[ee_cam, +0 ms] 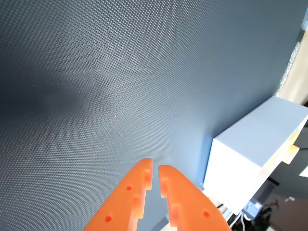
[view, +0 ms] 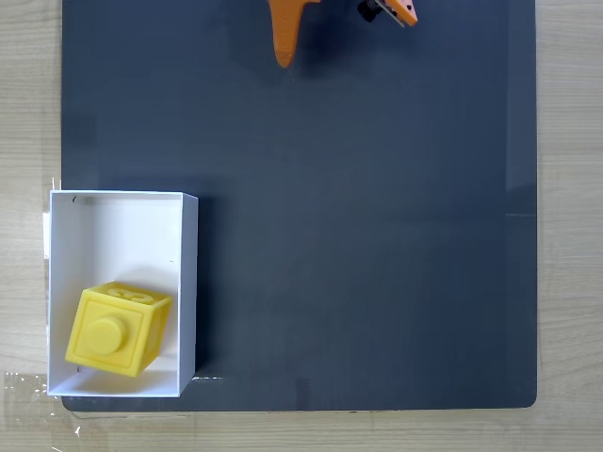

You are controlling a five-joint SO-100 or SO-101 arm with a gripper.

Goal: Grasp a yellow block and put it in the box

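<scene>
Orange plastic two-finger tool (ee_cam: pixel 155 168) hangs above the dark grey textured mat (ee_cam: pixel 120 82) in the wrist view, its two pointed fingers (ee_cam: pixel 130 192) drawn nearly together with only a thin slit between the tips; it holds nothing and touches nothing. In the fixed view the same tool (view: pixel 285 58) pokes in from the top edge, well apart from the task's things. The white rectangular open-topped box with thin walls (view: pixel 188 282) sits at the lower left corner of the mat, overlapping onto the pale wood-grain surface (view: pixel 28 113); the wrist view shows one of its outer walls (ee_cam: pixel 240 163) at the right. Inside the box, towards its lower end in the fixed view, lies the bright yellow plastic cube (view: pixel 118 330), slightly turned against the walls, with one round raised stud inside a square rim on the face towards the camera.
</scene>
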